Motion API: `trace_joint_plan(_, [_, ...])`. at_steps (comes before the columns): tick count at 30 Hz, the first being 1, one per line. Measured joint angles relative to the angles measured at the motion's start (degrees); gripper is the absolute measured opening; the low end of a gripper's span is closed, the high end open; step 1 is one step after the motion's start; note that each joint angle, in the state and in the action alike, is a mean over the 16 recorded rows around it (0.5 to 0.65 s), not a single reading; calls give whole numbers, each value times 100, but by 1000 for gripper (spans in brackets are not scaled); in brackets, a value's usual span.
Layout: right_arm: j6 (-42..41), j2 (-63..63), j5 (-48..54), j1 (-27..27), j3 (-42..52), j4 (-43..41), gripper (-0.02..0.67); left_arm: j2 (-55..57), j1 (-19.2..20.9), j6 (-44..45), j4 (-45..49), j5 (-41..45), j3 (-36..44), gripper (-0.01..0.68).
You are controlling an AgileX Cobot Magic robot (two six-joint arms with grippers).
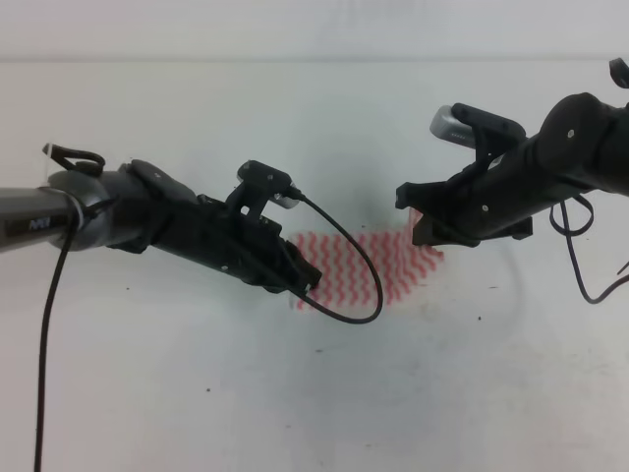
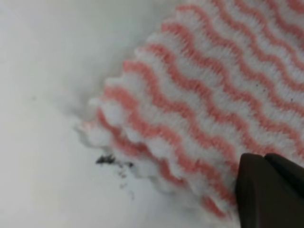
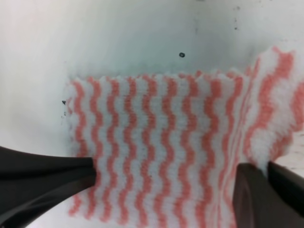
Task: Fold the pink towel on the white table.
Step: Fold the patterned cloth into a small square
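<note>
Two tools at centre frame, left tool [image 1: 307, 278] state impossible to tell, right tool [image 1: 418, 218] closed on pink towel's lifted edge, rest flat on white counter [image 1: 197, 383].

Lab-like robot bench: bare white table [image 1: 197, 393].

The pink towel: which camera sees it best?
The right wrist view: the pink towel fills it, stripes sharp, one edge lifted. The exterior high view shows it small, partly behind both arms. The left wrist view shows one blurry corner.
</note>
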Motion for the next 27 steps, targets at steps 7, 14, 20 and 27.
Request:
trace_joint_plan(7, [-13, 0, 5, 6, 0, 84, -17, 88, 1, 8, -40, 37, -2, -5])
trace_joint_plan(14, [-63, 3, -17, 79, -3, 171, -17, 96, 1, 40, -62, 55, -4, -5])
trace_joint_plan(20, [-112, 19, -46, 196, -69, 214, -17, 94, 1, 65, -68, 57, -6, -5])
trace_joint_plan(27, [-145, 97, -28, 342, -253, 235, -17, 97, 1, 81, -59, 58, -2, -5])
